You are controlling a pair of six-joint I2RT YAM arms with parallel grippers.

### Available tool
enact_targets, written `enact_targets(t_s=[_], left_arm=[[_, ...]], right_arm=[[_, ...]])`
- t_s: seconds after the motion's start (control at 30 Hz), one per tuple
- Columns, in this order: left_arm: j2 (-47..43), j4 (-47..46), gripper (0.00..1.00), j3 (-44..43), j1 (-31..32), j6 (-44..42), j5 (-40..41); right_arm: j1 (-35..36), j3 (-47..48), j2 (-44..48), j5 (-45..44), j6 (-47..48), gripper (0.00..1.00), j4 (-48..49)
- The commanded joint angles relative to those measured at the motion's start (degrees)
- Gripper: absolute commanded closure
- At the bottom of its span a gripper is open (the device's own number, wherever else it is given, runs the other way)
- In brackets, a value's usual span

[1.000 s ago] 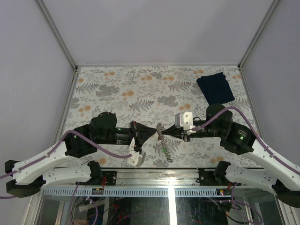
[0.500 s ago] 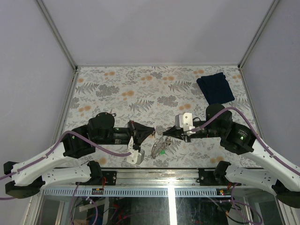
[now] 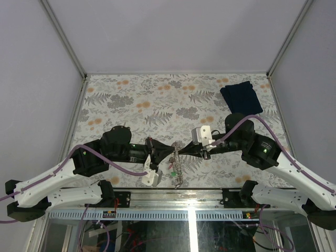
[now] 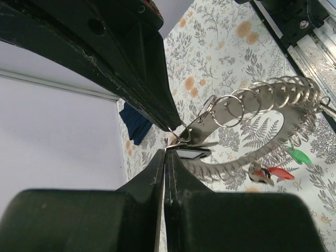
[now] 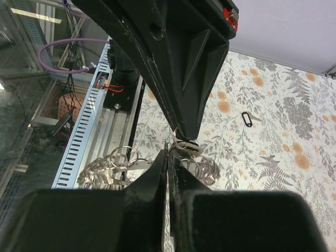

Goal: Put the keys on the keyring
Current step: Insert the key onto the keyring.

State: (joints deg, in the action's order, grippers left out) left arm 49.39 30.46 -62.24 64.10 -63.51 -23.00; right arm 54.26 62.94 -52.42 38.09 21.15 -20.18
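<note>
Near the table (image 3: pixel 131 100) front, left claw (image 3: pixel 172 152) rejoins right claw (image 3: pixel 183 150), both pinching the keyring (image 3: pixel 178 169) again; one key (image 5: pixel 247 119) still loose, so threading's pending.

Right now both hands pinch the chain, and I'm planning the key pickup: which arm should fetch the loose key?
Probably left: the key lies beyond the right hand, on the left hand's side; the right hand can hold the keyring.

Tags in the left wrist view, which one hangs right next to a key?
The red tag, right beside the small dark key; the green tag hangs apart, above it.
</note>
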Motion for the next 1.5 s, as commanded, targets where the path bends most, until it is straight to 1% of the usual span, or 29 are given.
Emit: enact_targets(t_s=[0.0, 0.57, 1.03, 1.47], left_arm=[[0.1, -0.7, 1.0, -1.0, 0.0, -0.4, -2.2], [0.0, -0.3, 1.0, -1.2, 0.0, -0.5, -4.0], [-0.1, 0.8, 1.0, -1.0, 0.0, -0.8, -4.0], [0.3, 1.2, 1.0, -0.9, 0.0, -0.7, -3.8]], right_arm=[[-0.3, 3.7, 0.0, 2.1, -0.6, 1.0, 5.6], [-0.3, 3.3, -0.4, -0.5, -1.3, 1.0, 6.3], [-0.3, 2.3, 1.4, -6.6, -3.8, 1.0, 8.8], [-0.2, 1.4, 3.0, -6.1, -5.9, 1.0, 12.1]])
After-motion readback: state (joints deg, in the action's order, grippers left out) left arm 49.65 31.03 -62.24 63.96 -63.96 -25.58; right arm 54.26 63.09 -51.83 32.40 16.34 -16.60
